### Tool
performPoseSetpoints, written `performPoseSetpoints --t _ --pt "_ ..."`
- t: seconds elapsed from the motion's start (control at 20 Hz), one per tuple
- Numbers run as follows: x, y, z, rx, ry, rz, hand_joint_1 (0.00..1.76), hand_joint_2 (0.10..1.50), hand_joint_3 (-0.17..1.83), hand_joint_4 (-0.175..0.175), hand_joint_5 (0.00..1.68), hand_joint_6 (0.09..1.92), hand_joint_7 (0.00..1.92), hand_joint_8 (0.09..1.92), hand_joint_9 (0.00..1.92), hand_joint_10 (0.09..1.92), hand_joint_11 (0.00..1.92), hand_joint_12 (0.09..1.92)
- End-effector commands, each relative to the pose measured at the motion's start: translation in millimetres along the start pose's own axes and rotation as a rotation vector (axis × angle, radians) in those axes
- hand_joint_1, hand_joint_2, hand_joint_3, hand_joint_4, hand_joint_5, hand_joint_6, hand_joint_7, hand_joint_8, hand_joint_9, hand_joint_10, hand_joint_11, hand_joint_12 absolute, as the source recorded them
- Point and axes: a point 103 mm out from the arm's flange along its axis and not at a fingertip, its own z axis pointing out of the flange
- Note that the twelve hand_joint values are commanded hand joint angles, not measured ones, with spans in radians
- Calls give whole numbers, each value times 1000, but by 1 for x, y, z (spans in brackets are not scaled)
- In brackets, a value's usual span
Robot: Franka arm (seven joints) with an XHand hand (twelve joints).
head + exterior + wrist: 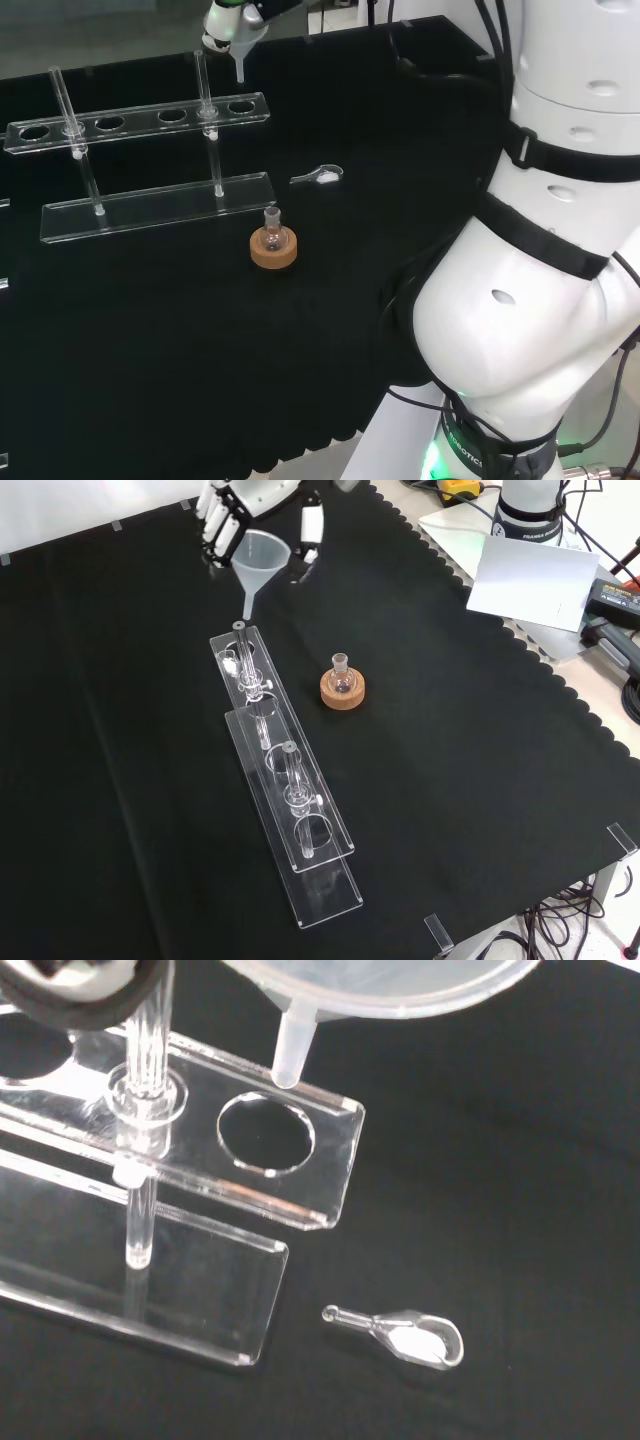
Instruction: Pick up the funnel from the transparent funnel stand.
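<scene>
- The robot hand (pixel 232 512), fingers curled around the cone, grips the funnel (pixel 258 558) at the far end of the desk (pixel 480 780).
- The funnel's spout hangs above the end hole of the transparent funnel stand (pixel 285 780), clear of the upper plate in the wrist view.
- The lift appears done; only carrying it away remains.
- A small flask (pixel 342 677) sits on a cork ring (pixel 343 692) beside the stand; a clear scoop (pixel 405 1332) lies nearby.

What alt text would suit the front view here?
The hand holds a clear funnel lifted above the far end of a transparent funnel stand on black cloth. To the stand's right, a small flask sits on a cork ring.
</scene>
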Motion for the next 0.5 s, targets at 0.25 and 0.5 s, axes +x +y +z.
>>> performPoseSetpoints --t 0.25,0.5 --pt "50 -50 12 61 -30 84 817 774 513 36 753 464 640 597 974 403 739 1248" --pt "48 -67 33 81 10 66 821 775 514 36 754 471 645 598 979 401 738 1248"
